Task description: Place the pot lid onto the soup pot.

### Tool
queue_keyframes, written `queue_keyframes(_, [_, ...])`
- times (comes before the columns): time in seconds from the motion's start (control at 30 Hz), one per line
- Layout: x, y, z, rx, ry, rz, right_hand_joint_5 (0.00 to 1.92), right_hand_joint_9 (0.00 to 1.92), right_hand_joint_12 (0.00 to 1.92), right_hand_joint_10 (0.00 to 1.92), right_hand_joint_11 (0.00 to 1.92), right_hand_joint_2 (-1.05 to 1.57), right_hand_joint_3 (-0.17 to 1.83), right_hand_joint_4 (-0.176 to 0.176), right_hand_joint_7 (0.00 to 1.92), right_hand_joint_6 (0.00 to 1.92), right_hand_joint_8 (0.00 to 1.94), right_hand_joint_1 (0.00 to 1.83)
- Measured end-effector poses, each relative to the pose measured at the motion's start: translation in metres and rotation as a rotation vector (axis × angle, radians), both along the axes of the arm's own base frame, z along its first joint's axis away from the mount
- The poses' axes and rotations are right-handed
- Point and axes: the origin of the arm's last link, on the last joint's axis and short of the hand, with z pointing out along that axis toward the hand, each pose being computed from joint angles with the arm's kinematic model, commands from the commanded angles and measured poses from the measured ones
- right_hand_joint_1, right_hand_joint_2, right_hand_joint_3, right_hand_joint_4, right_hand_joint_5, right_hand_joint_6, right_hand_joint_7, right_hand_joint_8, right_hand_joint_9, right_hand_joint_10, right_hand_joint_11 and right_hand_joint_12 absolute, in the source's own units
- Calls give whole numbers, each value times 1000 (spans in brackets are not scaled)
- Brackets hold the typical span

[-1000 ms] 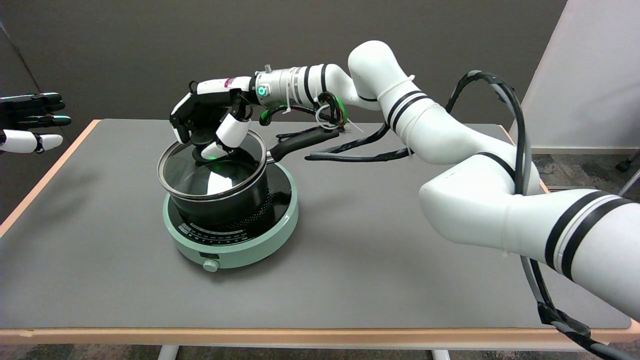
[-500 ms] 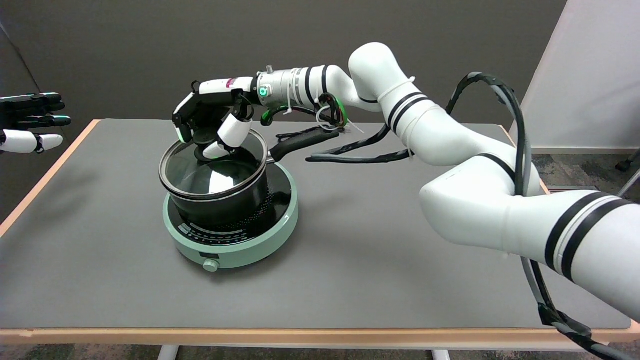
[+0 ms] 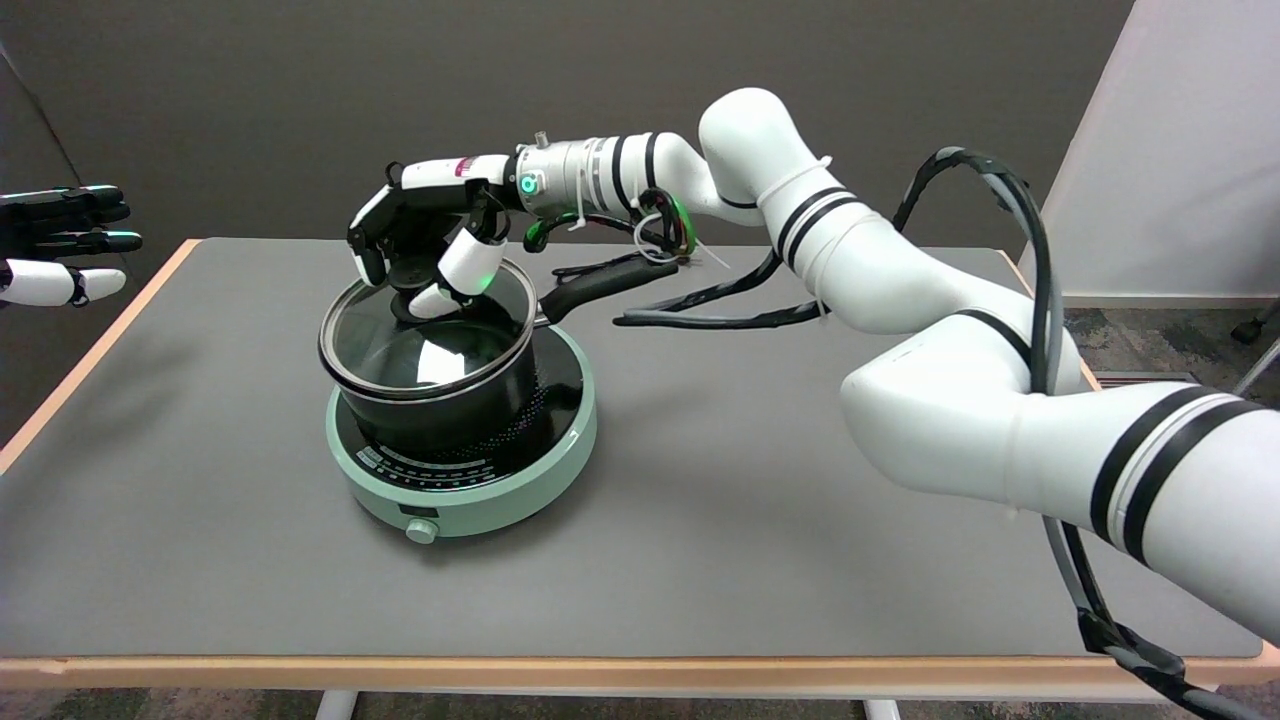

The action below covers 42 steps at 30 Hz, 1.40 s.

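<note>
A black soup pot (image 3: 440, 405) with a long black handle (image 3: 605, 280) stands on a mint-green induction cooker (image 3: 470, 490) at the table's left middle. A round glass pot lid (image 3: 415, 350) with a metal rim lies tilted over the pot's mouth, its near-left edge low on the rim and its far side raised. My right hand (image 3: 425, 245) is above the far side of the lid. Its fingers and thumb curl around the lid's black knob (image 3: 405, 275) and hold it.
The grey table (image 3: 700, 480) has a wooden edge along the front and left. Black cables (image 3: 690, 310) trail across the table behind the pot to my right arm. The idle left hand (image 3: 60, 245) hangs in the air at the far left.
The lid has shifted slightly to the right and settled lower over the pot's mouth. My right hand moved a little right with it, still holding the knob.
</note>
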Motion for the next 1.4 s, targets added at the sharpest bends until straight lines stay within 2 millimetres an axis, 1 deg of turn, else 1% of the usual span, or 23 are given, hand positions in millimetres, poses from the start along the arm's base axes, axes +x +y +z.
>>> queue_keyframes(0.23, [0, 0, 1, -1, -3, 1, 631, 816, 1921, 1567, 562, 911, 553, 176, 849, 1129, 1357, 1347])
queue_keyframes(0.8, [-1, 1, 2, 3, -8, -2, 642, 823, 1921, 1538, 534, 922, 526, 176, 851, 1078, 1343, 1346])
queue_keyframes(1.0, [-1, 1, 3, 5, -7, -1, 654, 818, 1921, 1472, 466, 932, 488, 176, 863, 999, 1310, 1348])
queue_keyframes(1.07, [-1, 2, 3, 6, -7, -1, 677, 847, 1921, 1419, 421, 972, 438, 176, 834, 946, 1343, 1339])
queue_keyframes(1.27, [0, 2, 4, 8, -9, -2, 694, 850, 1921, 1350, 334, 1005, 355, 176, 840, 875, 1312, 1339])
queue_keyframes(1.4, [0, 2, 5, 8, -10, -3, 718, 845, 1921, 1264, 289, 1040, 273, 176, 843, 809, 1283, 1340])
